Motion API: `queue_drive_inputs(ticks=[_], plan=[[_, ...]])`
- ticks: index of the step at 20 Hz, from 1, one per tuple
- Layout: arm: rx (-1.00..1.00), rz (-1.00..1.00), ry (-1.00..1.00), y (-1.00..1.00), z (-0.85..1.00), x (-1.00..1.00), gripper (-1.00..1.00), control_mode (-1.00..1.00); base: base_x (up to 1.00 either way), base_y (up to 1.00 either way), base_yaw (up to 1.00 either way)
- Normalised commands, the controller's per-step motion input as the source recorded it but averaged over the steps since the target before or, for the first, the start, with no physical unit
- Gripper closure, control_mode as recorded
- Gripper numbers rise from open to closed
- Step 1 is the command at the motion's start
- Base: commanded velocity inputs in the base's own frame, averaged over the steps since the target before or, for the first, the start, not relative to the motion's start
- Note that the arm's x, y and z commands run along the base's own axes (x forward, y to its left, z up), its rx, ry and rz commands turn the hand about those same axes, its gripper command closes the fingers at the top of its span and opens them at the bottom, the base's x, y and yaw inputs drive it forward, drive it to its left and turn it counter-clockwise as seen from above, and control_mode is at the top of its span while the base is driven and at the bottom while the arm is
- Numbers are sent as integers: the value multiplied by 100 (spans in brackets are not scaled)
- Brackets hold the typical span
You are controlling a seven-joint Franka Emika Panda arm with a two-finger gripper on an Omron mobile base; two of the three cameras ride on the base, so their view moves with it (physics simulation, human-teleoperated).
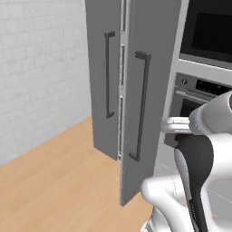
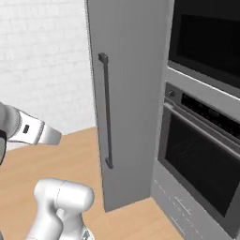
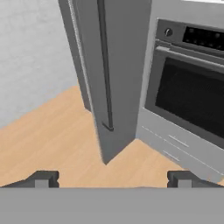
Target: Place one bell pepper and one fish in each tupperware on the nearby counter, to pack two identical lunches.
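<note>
Fridge (image 1: 136,90): tall grey unit with two doors, both swung ajar, each with a long dark vertical handle (image 1: 141,106). In the left base view the nearer door hangs out over the floor (image 1: 54,181) and a thin gap shows between the two doors; the interior is not visible from any camera. In the hand view the nearer door stands at a slant, just left of centre.

Oven stack (image 2: 206,140): just right of the fridge, built into the same grey column. Dark glass door, control strip with a knob (image 3: 166,32) above it, a second dark appliance higher up.

Wall (image 2: 42,61): white brick, left of the fridge, meeting the wood-coloured floor.

Gripper (image 3: 113,178): jaws spread wide, nothing between the fingertips (image 3: 43,178). It is empty and points at the base of the nearer fridge door and the oven's lower edge, well apart from both.

Task items: no tupperware, counter, bell pepper or fish can be located in these frames; presumably the food is inside the fridge, but that is a guess.

Step in hand (judgement): fetch stage, very early. No item picked, nothing packed.

Next move calls for: getting a line of sight into the fridge past the nearer door, which probably means repositioning the base or arm, then reaching a first item with the jaws open. Risk: clipping the door edge.
</note>
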Motion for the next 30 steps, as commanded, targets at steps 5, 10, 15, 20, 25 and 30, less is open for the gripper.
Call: queue_drive_inputs(ticks=[5, 10, 15, 20, 25, 30], plan=[[0, 0, 0, 0, 0, 0, -100, 100, 0, 99, 72], [0, 0, 0, 0, 0, 0, -100, 100, 55, 100, 47], [0, 0, 0, 0, 0, 0, -100, 100, 100, 100, 22], [0, 0, 0, 0, 0, 0, -100, 100, 100, 100, 8], [0, 0, 0, 0, 0, 0, -100, 100, 100, 60, -14], [0, 0, 0, 0, 0, 0, -100, 100, 100, 34, -41]])
